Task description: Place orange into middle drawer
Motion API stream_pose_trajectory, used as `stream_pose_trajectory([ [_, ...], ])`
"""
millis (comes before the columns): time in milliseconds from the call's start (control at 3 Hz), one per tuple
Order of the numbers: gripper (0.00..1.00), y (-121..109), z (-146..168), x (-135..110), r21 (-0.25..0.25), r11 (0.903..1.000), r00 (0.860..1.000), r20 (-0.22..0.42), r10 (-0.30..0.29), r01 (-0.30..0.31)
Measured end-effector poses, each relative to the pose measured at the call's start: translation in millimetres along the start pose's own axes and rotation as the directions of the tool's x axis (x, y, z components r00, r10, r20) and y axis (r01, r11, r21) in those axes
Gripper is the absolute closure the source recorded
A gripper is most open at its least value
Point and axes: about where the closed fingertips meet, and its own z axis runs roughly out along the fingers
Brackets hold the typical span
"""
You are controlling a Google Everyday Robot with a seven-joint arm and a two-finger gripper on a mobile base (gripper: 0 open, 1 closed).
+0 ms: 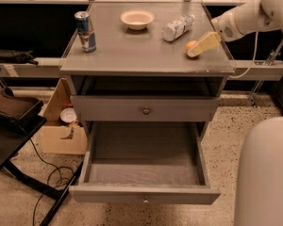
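The orange sits on the grey cabinet top, near its right front corner. My gripper reaches in from the right on the white arm; its yellowish tip is right at the orange's right side and covers part of it. The middle drawer is pulled out wide below, with a bare grey floor and a small knob on its front panel. It holds nothing.
On the cabinet top stand a blue can, a white bowl and a lying white plastic bottle. A shut knobbed drawer sits above the open one. A cardboard box, cables and a black stand are at left; my white body is at right.
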Motion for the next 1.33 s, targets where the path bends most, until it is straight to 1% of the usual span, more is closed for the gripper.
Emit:
stream_pose_trajectory([
  [333, 0.0, 14, 32, 4, -0.078, 0.9965, 1.0, -0.007, 0.029, -0.029],
  [667, 0.18, 22, 49, 19, -0.117, 0.9912, 0.998, -0.02, 0.059, -0.061],
  [1000, 0.42, 22, 51, 20, -0.119, 0.9908, 0.998, -0.021, 0.061, -0.063],
  [1333, 0.64, 22, 51, 20, -0.12, 0.9908, 0.998, -0.021, 0.061, -0.063],
])
